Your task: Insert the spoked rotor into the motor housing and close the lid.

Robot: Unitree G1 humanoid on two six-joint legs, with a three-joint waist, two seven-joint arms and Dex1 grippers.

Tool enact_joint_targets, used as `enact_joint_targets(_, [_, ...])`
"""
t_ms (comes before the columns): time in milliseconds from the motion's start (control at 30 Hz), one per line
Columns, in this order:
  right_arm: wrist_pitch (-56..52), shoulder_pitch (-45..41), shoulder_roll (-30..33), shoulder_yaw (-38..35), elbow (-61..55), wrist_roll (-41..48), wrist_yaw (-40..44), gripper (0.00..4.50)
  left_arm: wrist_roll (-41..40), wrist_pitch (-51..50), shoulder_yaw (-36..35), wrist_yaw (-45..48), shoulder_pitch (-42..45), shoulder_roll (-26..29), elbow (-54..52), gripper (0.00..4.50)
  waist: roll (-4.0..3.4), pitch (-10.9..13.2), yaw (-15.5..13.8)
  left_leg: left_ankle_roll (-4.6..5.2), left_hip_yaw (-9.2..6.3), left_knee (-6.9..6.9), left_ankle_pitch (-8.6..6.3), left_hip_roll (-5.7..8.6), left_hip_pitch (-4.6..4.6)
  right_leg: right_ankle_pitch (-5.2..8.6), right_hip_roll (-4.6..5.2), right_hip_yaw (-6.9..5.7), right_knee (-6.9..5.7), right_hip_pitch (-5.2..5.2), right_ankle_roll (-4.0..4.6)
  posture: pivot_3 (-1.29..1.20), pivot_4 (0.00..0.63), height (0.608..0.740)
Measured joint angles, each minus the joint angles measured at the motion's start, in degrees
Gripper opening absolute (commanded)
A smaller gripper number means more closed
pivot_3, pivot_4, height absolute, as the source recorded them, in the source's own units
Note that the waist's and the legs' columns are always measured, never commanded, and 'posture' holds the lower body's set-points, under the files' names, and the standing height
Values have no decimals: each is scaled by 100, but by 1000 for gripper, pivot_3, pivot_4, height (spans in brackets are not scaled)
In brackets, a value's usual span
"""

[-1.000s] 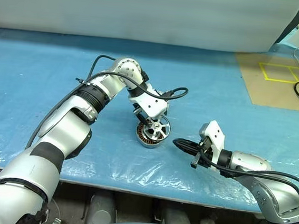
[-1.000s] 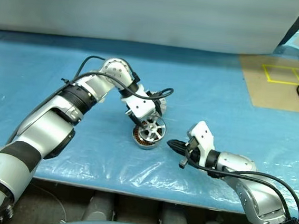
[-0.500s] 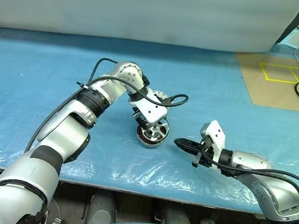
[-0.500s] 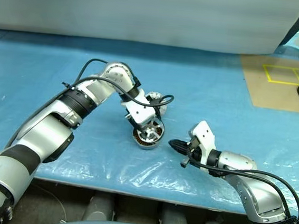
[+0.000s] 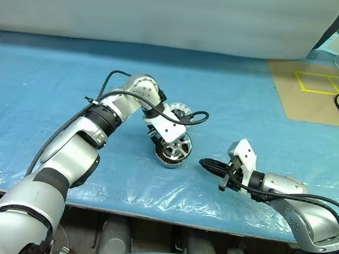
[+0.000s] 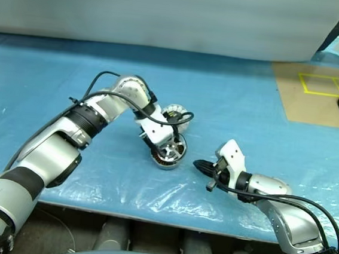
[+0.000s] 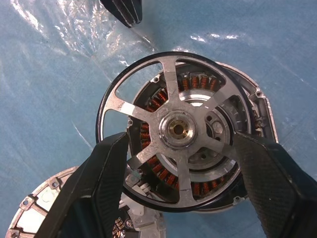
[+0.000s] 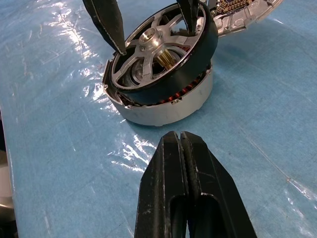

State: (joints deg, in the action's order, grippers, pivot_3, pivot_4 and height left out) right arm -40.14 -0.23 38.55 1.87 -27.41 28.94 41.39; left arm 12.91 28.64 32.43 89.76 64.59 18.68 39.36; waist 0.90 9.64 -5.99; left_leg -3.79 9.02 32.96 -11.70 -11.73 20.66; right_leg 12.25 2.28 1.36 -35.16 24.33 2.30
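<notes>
Shiny metal spoked rotor [image 7: 174, 130], glossy plastic sheet [image 5: 53, 92]

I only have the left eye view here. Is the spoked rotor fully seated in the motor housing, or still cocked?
Observer: Cocked. In the right wrist view the spoked rotor sits tilted on the motor housing, one side raised.
Operator: What is the left gripper doing to it?
Observer: The left gripper has a finger on each side of the hub.
Operator: Where is the lid?
Observer: The lid lies on the blue sheet just behind the housing.
</notes>
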Motion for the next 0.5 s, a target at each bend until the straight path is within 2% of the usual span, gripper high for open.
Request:
enact_joint_targets(67, [-2,-6,1,0,0,0,2,0,46,26,8,-76,-6,-15,58,3539,0,0,0,0,-2,0,0,0,2,0,0,-1,1,0,0,0,150,740])
enact_joint_targets(100, [-6,-19,1,0,0,0,3,0,64,35,11,-115,-9,-25,75,3367,0,0,0,0,-4,0,0,0,2,0,0,-2,2,0,0,0,150,740])
enact_joint_targets(167, [-26,-67,2,0,-1,1,3,0,86,116,21,-174,-9,-34,117,2946,0,0,2,0,-5,0,0,0,3,0,0,-3,4,0,0,0,150,740])
enact_joint_targets(300, [-117,-103,2,0,-62,4,-30,0,81,219,4,-321,-3,-54,158,1664,0,0,-4,0,-9,-1,0,0,5,-3,0,-7,5,-2,-4,0,150,740])
enact_joint_targets(400, [-202,-103,-1,0,-157,7,-90,0,102,282,-2,-384,17,-40,161,1463,-1,-1,-6,0,-12,-1,0,1,1,-2,2,-10,10,-10,-4,0,150,740])
enact_joint_targets(500, [-287,-103,-18,3,-279,19,-158,0,108,330,-3,-437,16,-40,185,1447,-1,-1,-7,1,-13,0,1,5,0,-4,7,-10,11,-13,-7,0,150,740])
